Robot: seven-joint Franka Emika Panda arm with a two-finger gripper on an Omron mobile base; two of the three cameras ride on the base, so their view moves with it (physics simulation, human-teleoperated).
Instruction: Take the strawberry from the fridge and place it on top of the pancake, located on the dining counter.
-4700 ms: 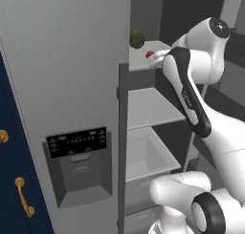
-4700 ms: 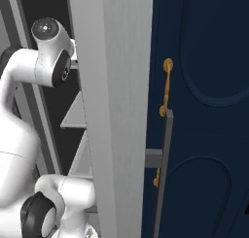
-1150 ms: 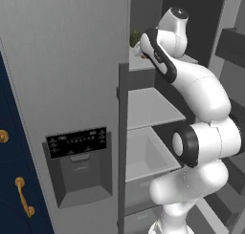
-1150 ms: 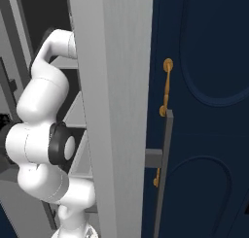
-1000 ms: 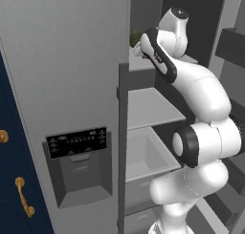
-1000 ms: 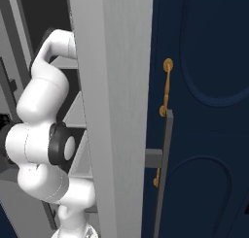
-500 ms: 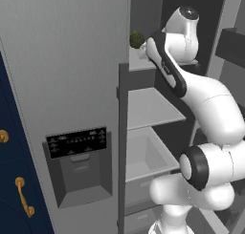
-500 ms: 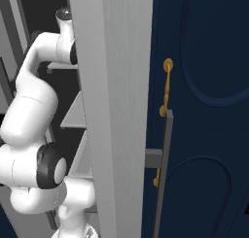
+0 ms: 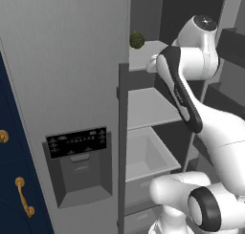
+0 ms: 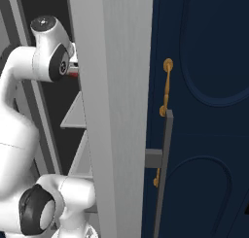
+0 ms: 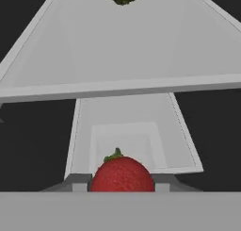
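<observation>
One plump, bright red strawberry (image 11: 122,174) shows a small green top.

So the arm's pose is much the same as a few seconds back. Then, its hand is reaching over the top shelf (image 9: 143,56) of the fridge (image 9: 72,85) with the strawberry (image 11: 122,174) lying red on that shelf next to it. Now the shelf spot is bare in the left base view and the berry sits right at the gripper (image 11: 121,184) in the hand view, out past the shelf's front edge. Over the last second the upper arm goes from leaning in toward the shelf to standing more upright and pulled back. A red speck (image 10: 72,74) now peeks beside the wrist in the right base view too.
</observation>
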